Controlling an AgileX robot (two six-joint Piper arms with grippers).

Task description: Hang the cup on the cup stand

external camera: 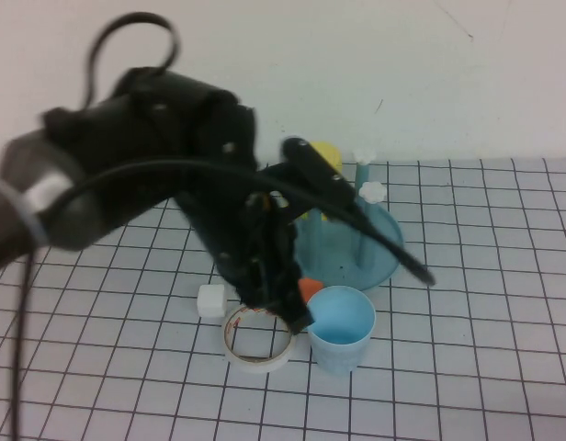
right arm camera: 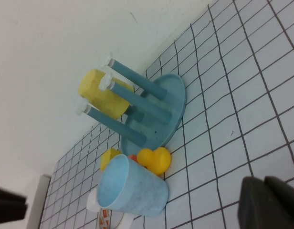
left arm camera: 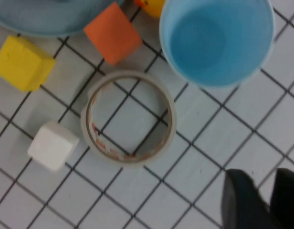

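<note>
Cup (external camera: 342, 323) upright beside cup stand (external camera: 379, 262)

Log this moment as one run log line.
cup: upright on table, not held | cup stand: behind it | left pincer: above table beside tape roll, empty | right pincer: shut, empty, parked

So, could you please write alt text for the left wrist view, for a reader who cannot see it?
Looking down on a gridded table: an upright light blue cup, open and empty, stands beside a flat tape roll. Around the roll lie an orange block, a yellow block and a white cube. The dark left end effector shows at one corner, holding nothing.
</note>
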